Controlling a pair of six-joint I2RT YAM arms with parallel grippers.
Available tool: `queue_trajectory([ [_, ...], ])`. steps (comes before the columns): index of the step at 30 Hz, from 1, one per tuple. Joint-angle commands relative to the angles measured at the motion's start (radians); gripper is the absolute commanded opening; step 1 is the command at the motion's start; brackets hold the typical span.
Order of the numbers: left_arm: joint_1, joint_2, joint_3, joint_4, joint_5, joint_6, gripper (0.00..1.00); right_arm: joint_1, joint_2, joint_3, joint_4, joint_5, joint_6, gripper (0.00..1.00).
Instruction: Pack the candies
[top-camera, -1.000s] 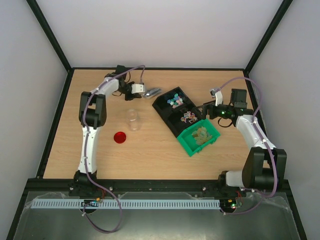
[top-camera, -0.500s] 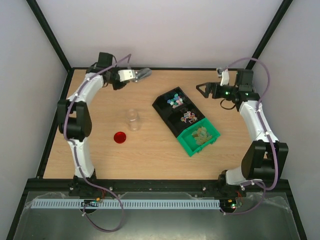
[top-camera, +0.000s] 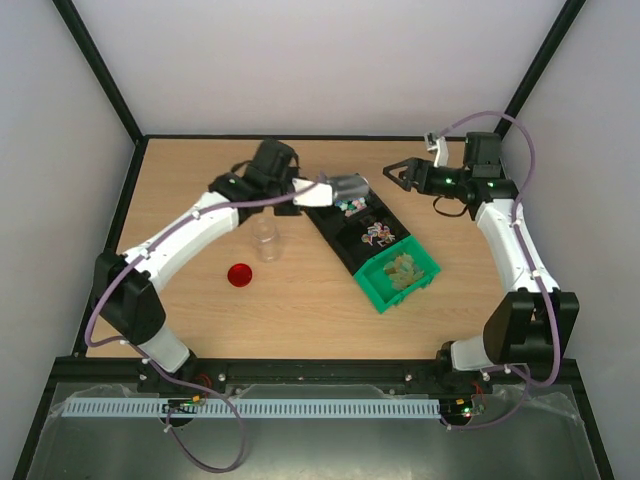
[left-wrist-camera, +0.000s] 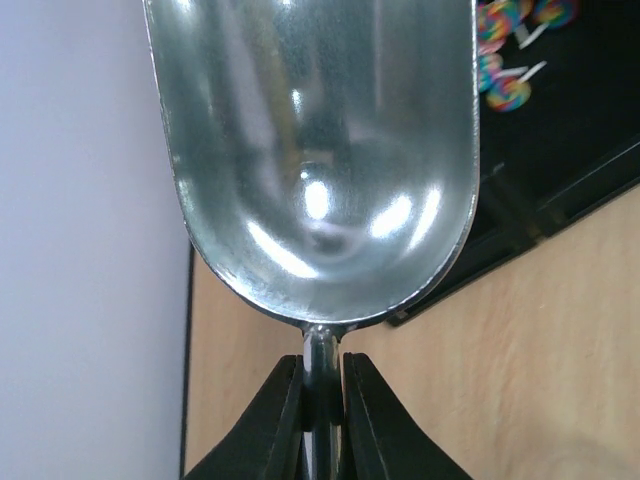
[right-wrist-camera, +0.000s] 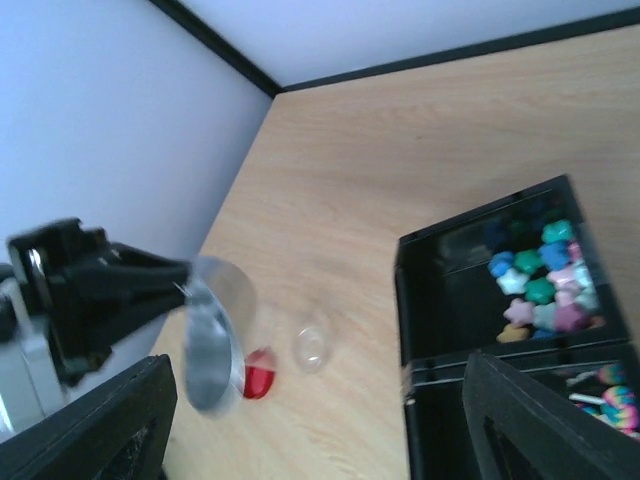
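Note:
The candies lie in bins: pastel pink, blue and white ones (top-camera: 349, 204) and mixed-colour ones (top-camera: 378, 233) in a black tray (top-camera: 337, 237), and greenish-tan ones (top-camera: 402, 268) in a green bin (top-camera: 385, 291). My left gripper (top-camera: 310, 192) is shut on the handle of a silver scoop (top-camera: 346, 185) held over the tray's far end. In the left wrist view the scoop (left-wrist-camera: 315, 150) is empty, with the gripper (left-wrist-camera: 322, 385) clamped on its handle and mixed-colour candies (left-wrist-camera: 508, 90) beyond. My right gripper (top-camera: 396, 172) is open and empty, raised right of the tray. Its view shows the pastel candies (right-wrist-camera: 545, 285).
A clear jar (top-camera: 265, 240) stands open left of the tray, with a round red lid (top-camera: 239, 275) beside it. The right wrist view also shows the jar (right-wrist-camera: 311, 347), the lid (right-wrist-camera: 258, 380) and the scoop (right-wrist-camera: 215, 335). Black frame rails edge the table.
My left arm has swung from the back left corner to the right, carrying the scoop over the black tray. My right gripper rose from beside the green bin and shifted a little left.

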Motion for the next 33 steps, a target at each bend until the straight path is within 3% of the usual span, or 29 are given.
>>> queue_trajectory([
  [1, -0.105, -0.030, -0.017, -0.001, -0.176, -0.080, 0.02, 0.030, -0.054, -0.006, -0.104, -0.073, 0.005, 0.78],
  [12, -0.214, -0.050, -0.028, 0.004, -0.227, -0.138, 0.02, 0.095, -0.068, -0.104, -0.172, -0.092, -0.062, 0.53],
  [19, -0.233, -0.059, -0.045, 0.016, -0.227, -0.154, 0.02, 0.101, -0.051, -0.111, -0.167, -0.092, -0.045, 0.22],
  [27, -0.242, -0.066, -0.063, 0.003, -0.225, -0.159, 0.02, 0.101, -0.036, -0.112, -0.141, -0.096, -0.008, 0.19],
  [33, -0.243, -0.072, -0.061, -0.009, -0.215, -0.153, 0.02, 0.101, -0.012, -0.101, -0.177, -0.117, -0.037, 0.02],
])
